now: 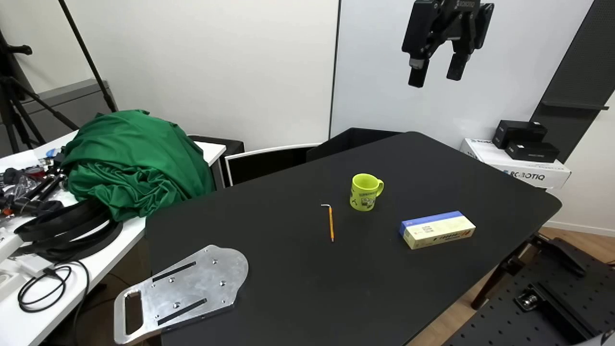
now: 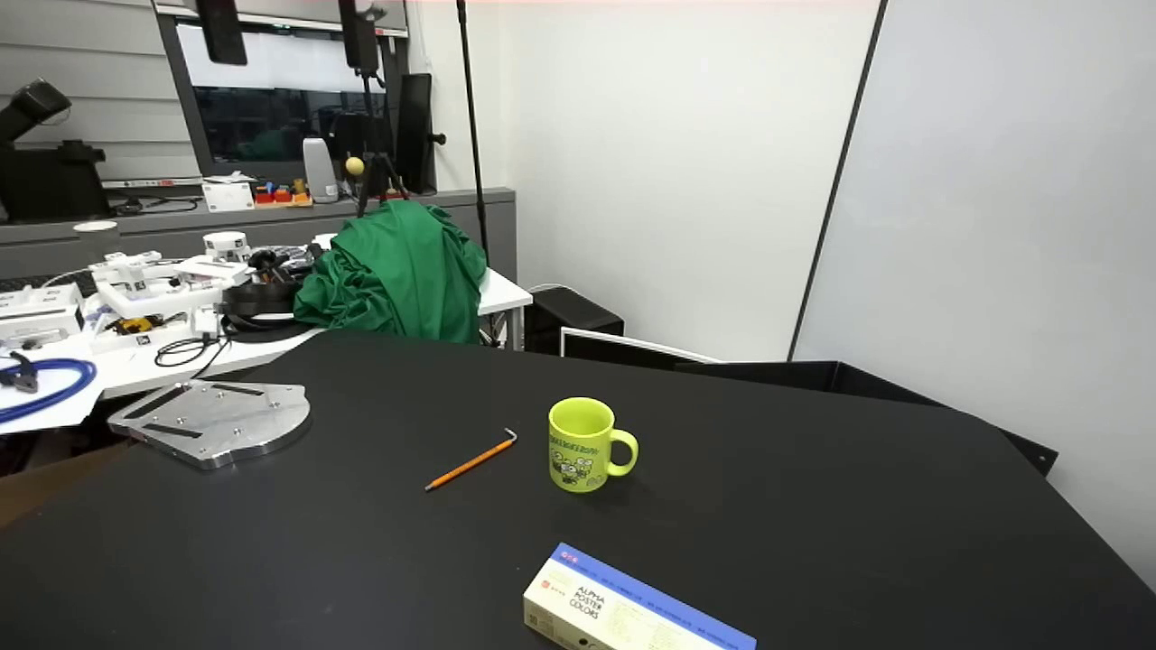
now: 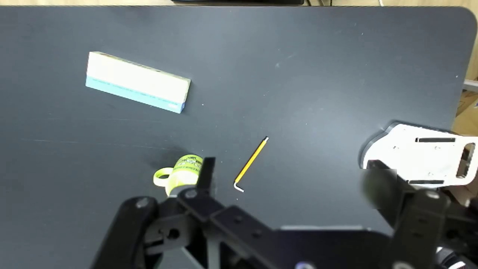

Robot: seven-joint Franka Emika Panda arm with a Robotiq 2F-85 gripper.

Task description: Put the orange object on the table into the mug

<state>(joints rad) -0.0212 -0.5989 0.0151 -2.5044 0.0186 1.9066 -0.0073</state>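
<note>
Robotiq gripper [image 1: 436, 75] hangs well above the blk-topped table [image 1: 307, 274], fingers spread wide, nothing btwn them; in an exterior view it's at approx. 1 o'clock from the mug [image 1: 363, 196], agst a white wall panel [image 1: 375, 72].

In an exterior view the orange-sleeved hex key [image 1: 331, 222] lies flat on the tabletop btwn 7 & 8 o'clock from the mug, near it but not touching; bent silver end toward 12, straight tip toward 6. In wrist view tip's toward 1, bent end toward 7, & mug's at abt 9 from it, partly hidden behind a gripper finger.

Mug's upright on the table, yellow-green w/ cartoon print, handle toward abt 3 o'clock in both exterior views.

Rest, by o'clock from mug in an exterior view: Alpha Poster Colors box [image 1: 437, 230] (cream & blue) at approx. 4; slotted metal plate [image 1: 194, 288] at approx. 8, handle end jutting past the table edge; green cloth [image 1: 139, 158] at approx. 9, heaped on a white desk [image 1: 29, 327]; Robotiq carton [image 1: 519, 166] at approx. 3, beyond the table edge, w/ 2 blk boxes [image 1: 521, 133] on top. Wrist view: box at approx. 10 from the hex key, plate at approx. 3.
</note>
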